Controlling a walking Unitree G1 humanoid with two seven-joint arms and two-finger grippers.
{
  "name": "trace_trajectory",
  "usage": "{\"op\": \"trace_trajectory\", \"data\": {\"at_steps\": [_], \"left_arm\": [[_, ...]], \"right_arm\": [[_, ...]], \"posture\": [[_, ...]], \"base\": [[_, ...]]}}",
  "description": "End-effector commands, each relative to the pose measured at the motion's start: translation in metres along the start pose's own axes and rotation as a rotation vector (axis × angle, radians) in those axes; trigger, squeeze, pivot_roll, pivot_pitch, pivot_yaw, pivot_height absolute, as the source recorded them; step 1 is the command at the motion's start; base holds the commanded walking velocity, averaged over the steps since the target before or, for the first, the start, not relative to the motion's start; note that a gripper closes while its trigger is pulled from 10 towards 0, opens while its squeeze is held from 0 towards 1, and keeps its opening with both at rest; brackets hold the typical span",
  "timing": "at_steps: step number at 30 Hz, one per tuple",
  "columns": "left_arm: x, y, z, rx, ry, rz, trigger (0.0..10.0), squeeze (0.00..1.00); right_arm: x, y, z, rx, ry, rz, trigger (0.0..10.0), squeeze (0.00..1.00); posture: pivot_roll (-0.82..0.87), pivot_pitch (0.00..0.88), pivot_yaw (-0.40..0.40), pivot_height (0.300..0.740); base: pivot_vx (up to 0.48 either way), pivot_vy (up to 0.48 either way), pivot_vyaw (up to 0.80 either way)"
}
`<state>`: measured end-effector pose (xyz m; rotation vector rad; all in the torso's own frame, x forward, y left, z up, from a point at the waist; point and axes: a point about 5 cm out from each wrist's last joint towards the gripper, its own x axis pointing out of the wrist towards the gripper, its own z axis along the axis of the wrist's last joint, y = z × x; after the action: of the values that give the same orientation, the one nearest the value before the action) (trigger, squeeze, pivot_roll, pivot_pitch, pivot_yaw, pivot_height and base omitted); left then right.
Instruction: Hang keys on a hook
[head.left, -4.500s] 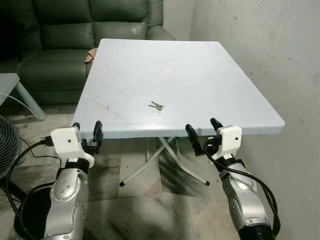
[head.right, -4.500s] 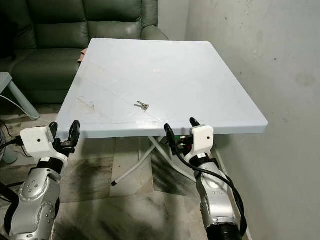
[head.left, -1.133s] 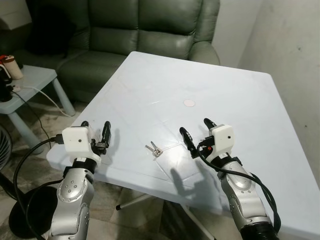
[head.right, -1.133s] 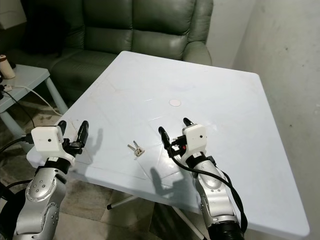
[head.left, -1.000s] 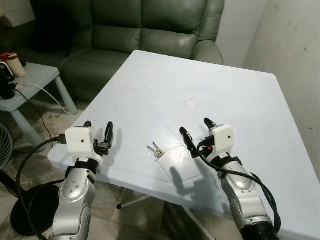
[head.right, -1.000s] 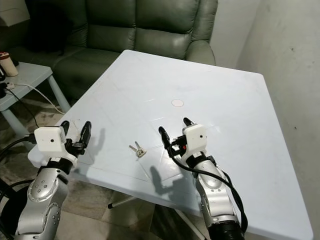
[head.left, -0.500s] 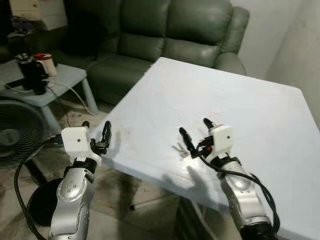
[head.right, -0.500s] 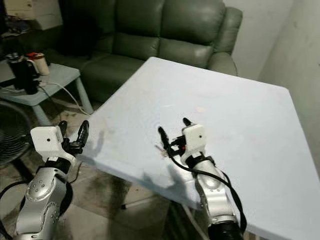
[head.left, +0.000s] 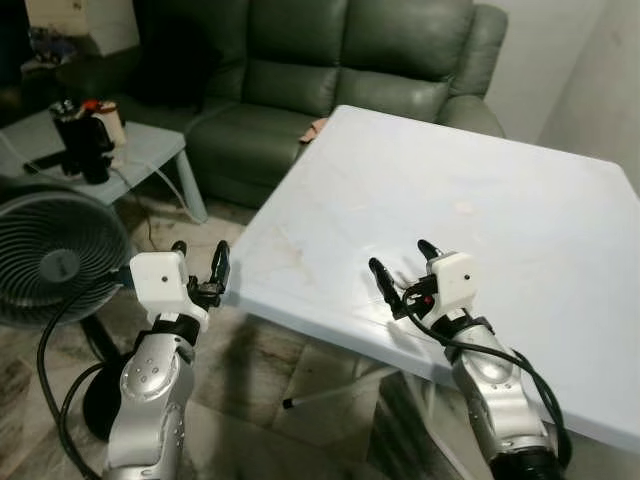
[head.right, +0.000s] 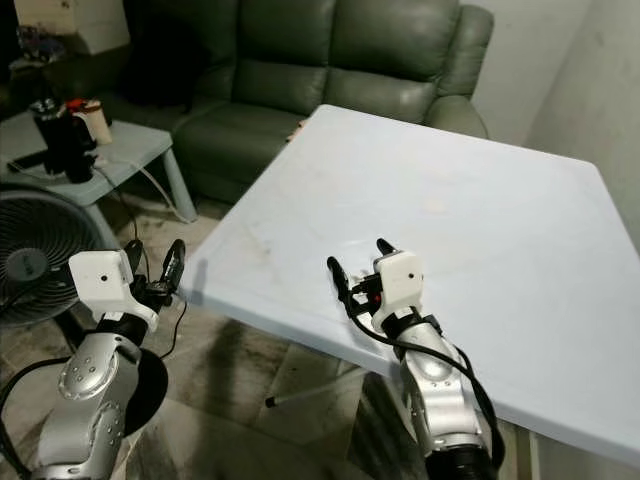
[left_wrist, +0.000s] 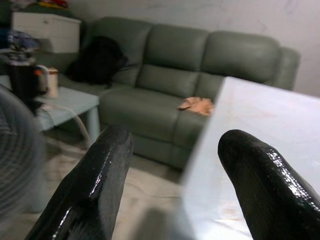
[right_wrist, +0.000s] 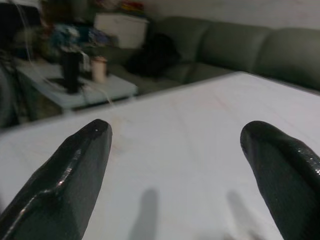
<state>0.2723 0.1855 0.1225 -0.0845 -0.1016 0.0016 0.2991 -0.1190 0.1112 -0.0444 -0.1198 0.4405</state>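
Right pincer (head.left: 402, 265) hovers low over the near part of the white surface (head.left: 520, 210), its two black fingers spread wide with nothing between them; in its wrist view the fingertips (right_wrist: 82, 150) frame bare tabletop and their own shadows. Left pincer (head.left: 198, 262) hangs off the surface's near left corner, above the floor, fingers likewise parted and holding nothing. The keys cannot be made out; whether they lie hidden behind the right pincer cannot be told. Behind the surface stands a green sofa (head.left: 330, 60) with a peach cloth (left_wrist: 197, 105) on its seat. To the left are a floor fan (head.left: 55, 255) and a small pale side table (head.left: 140, 150) carrying a dark jug (head.left: 85, 140).
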Motion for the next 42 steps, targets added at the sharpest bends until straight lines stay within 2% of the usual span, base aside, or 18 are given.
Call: {"op": "trace_trajectory", "data": {"at_steps": [1, 9, 42], "left_arm": [[0.0023, -0.0078, 0.0028, -0.011, -0.013, -0.018, 10.0, 0.00], [0.0025, -0.0074, 0.0042, -0.010, -0.022, -0.013, 10.0, 0.00], [0.0016, -0.0075, 0.0037, 0.009, -0.013, 0.003, 10.0, 0.00]], "right_arm": [[-0.0029, -0.0099, 0.0013, -0.024, 0.007, -0.019, 10.0, 0.00], [-0.0026, -0.0094, 0.0006, -0.018, 0.013, -0.010, 10.0, 0.00], [-0.0032, -0.0069, -0.0040, -0.006, 0.047, 0.017, 10.0, 0.00]], "posture": [[-0.08, 0.000, -0.042, 0.724], [-0.08, 0.000, -0.043, 0.724], [-0.08, 0.000, -0.046, 0.724]], "base": [[0.000, 0.472, 0.00], [0.000, 0.038, 0.00], [0.000, 0.000, -0.67]]}}
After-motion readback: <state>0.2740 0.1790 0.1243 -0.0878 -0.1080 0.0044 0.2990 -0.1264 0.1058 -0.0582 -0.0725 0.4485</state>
